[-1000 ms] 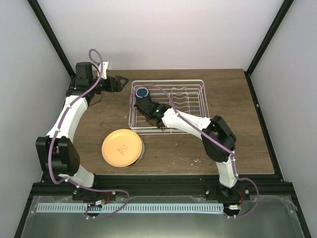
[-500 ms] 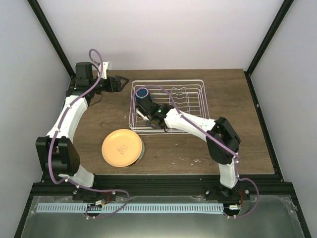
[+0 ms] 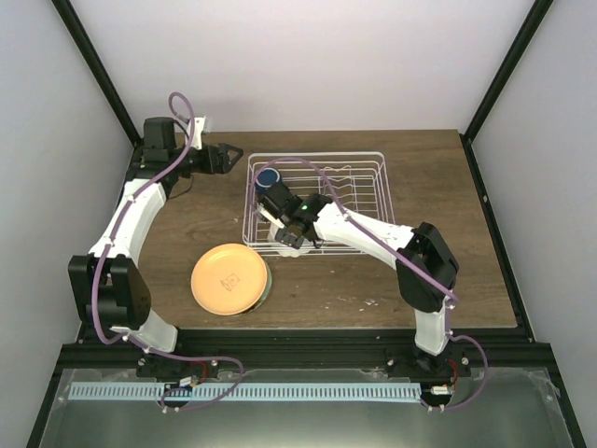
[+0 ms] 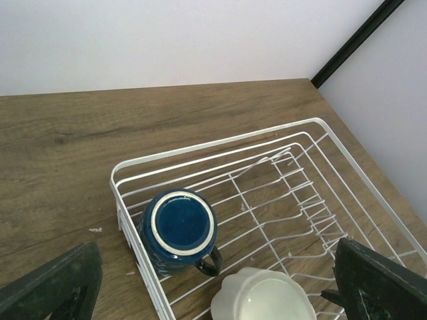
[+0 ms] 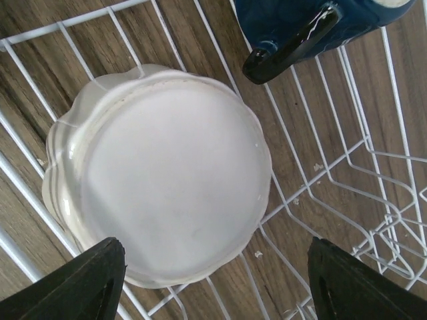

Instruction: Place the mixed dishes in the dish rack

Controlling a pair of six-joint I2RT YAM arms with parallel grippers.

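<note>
The white wire dish rack (image 3: pixel 359 201) stands at the table's back centre. A dark blue mug (image 3: pixel 269 175) sits upside down in its far left corner, also in the left wrist view (image 4: pixel 177 230). A small white scalloped dish (image 5: pixel 160 173) lies upside down on the rack's floor near the mug (image 5: pixel 300 17). My right gripper (image 5: pixel 213 293) is open wide just above it, touching nothing; in the top view it (image 3: pixel 285 235) hangs over the rack's near left. The orange-yellow plate (image 3: pixel 229 278) lies on the table on a mint-green plate whose rim (image 3: pixel 268 282) shows. My left gripper (image 3: pixel 229 154) is open and empty, left of the rack.
The rack's upright slot tines (image 3: pixel 340 187) fill its middle and right part. The dish (image 4: pixel 263 297) and the rack's rim (image 4: pixel 220 140) show in the left wrist view. Bare wood lies right of the rack and in front of it. Black frame posts stand at the back corners.
My right gripper has moved from beside the mug toward the rack's near left edge. The left arm, the mug and the plates have not moved.
</note>
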